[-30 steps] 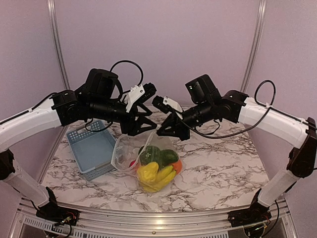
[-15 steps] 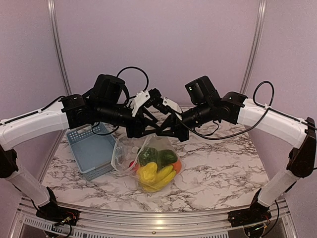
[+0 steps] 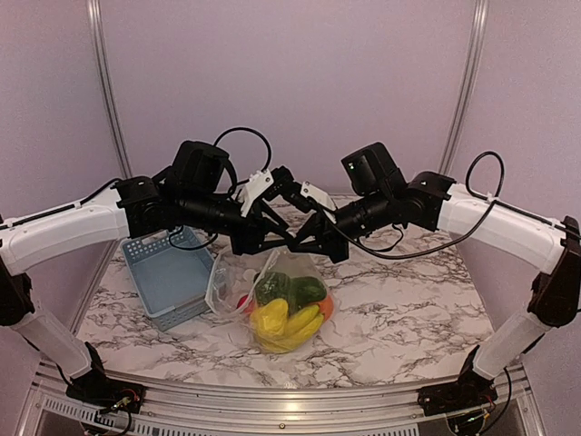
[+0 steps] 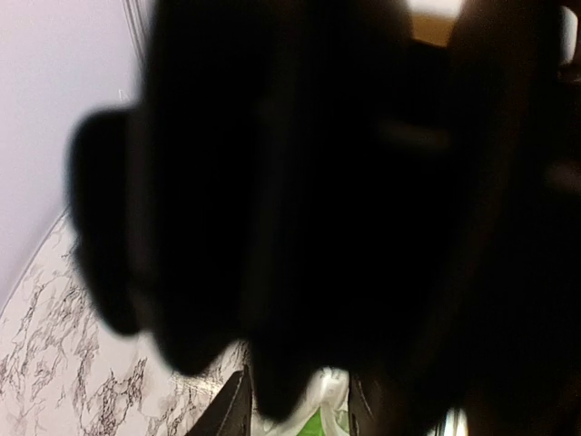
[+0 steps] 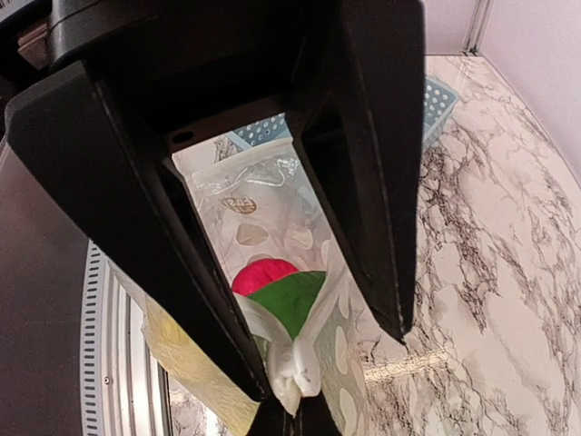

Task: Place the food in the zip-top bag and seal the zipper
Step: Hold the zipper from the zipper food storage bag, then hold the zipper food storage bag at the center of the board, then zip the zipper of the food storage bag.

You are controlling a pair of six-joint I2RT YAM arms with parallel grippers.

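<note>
Within approx. 1 s the left arm (image 3: 91, 218) swung in to the zip-top bag (image 3: 238, 272) at centre of the table (image 3: 408, 291), food (image 3: 289, 304) already inside, bag top clamped by the right gripper (image 3: 313, 243), while of the left gripper (image 3: 277, 238) I could not tell apart or together, so sealing prob. came next.

Left hand (image 3: 284, 239) closer to right hand (image 3: 305, 245)

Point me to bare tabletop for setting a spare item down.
Widest free patch: marble table right of the zip-top bag, out to the right arm's base. A thinner strip runs along the near edge, in front of the blue basket and bag. Crowded: left-centre, basket beside bag, with left tool and right tool meeting above the bag's mouth.
</note>
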